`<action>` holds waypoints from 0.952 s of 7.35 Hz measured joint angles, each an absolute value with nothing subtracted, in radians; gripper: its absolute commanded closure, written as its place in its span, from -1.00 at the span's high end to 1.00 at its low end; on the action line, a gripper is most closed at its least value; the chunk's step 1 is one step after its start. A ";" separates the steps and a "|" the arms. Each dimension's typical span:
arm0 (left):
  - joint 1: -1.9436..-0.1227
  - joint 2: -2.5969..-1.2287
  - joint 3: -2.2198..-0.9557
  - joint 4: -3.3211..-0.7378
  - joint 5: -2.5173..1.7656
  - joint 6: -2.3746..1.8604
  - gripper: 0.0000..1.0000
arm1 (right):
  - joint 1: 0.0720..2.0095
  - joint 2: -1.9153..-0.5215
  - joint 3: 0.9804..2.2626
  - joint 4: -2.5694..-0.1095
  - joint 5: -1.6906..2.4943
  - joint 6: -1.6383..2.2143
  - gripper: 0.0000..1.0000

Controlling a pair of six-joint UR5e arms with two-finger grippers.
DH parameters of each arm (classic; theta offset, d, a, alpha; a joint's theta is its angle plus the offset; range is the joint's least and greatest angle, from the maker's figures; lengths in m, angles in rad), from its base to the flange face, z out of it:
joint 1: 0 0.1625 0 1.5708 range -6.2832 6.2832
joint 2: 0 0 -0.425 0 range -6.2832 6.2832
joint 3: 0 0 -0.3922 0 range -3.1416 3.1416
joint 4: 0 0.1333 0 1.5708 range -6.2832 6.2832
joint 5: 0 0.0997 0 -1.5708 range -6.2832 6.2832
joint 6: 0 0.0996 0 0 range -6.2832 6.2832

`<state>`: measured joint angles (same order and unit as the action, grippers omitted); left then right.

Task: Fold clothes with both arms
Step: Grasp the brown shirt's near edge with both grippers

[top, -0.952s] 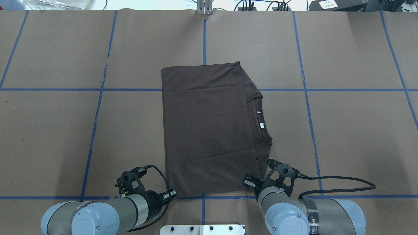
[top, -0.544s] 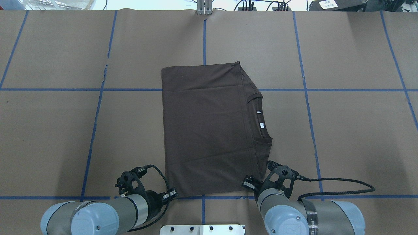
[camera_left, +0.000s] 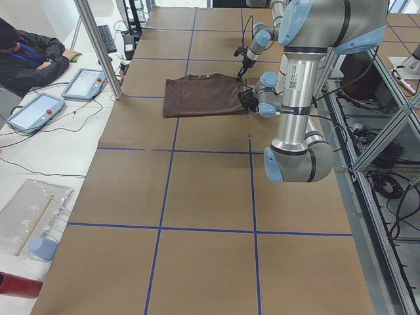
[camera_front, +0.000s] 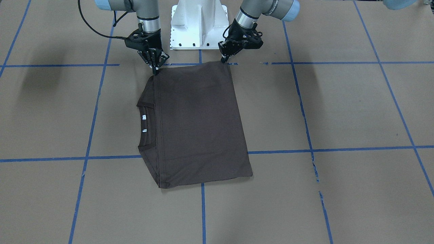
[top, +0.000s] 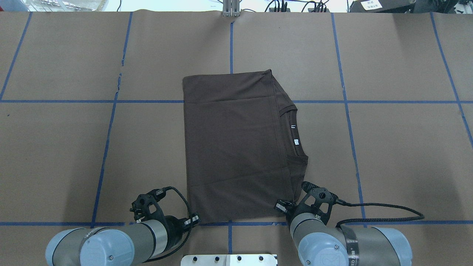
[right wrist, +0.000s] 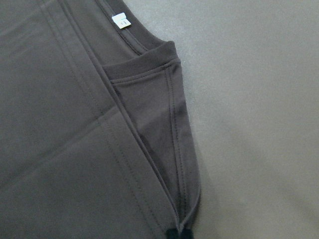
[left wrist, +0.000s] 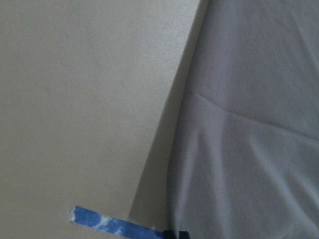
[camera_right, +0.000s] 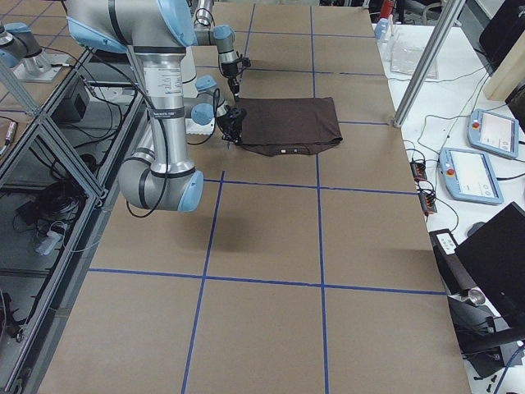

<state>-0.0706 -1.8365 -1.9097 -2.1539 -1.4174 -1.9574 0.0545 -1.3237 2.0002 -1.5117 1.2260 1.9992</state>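
The dark brown T-shirt point(top: 236, 147) lies folded flat on the table as a rough rectangle. Its collar and white neck tags point(top: 295, 141) are at the robot's right side. In the front-facing view my right gripper point(camera_front: 155, 69) is at the shirt's point(camera_front: 196, 125) near corner on the collar side. My left gripper point(camera_front: 223, 61) is at the other near corner. Both point down at the table. In the right wrist view the jaws are pinched on the shirt's corner point(right wrist: 179, 219). In the left wrist view the fingertips point(left wrist: 174, 234) sit on the shirt's edge point(left wrist: 249, 124).
The white pedestal base point(camera_front: 198, 23) stands between the arms. Blue tape lines point(top: 347, 101) grid the brown paper table cover. A black cable point(top: 388, 212) loops beside the right arm. An operator point(camera_left: 33, 56) with tablets sits beyond the far table edge, by a metal post point(camera_left: 98, 46).
The right wrist has edged slightly back toward the robot's base. The creases on the shirt have not visibly shifted. The left arm has not visibly moved.
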 measured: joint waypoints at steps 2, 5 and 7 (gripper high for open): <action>-0.071 -1.836 -1.912 -2.154 -1.417 -1.955 -1.00 | 0.056 -1.324 2.003 -1.512 1.225 2.000 -1.00; -0.083 -1.787 -2.081 -2.048 -1.453 -1.893 -1.00 | 0.055 -1.325 2.100 -1.522 1.227 1.999 -1.00; -0.082 -1.772 -2.306 -1.838 -1.490 -1.877 -1.00 | 0.013 -1.326 2.284 -1.642 1.232 2.012 -1.00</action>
<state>-0.0824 -1.7724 -2.3056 -1.8380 -1.4904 -1.8769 0.0125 -1.3259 2.2835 -1.6424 1.2315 2.0117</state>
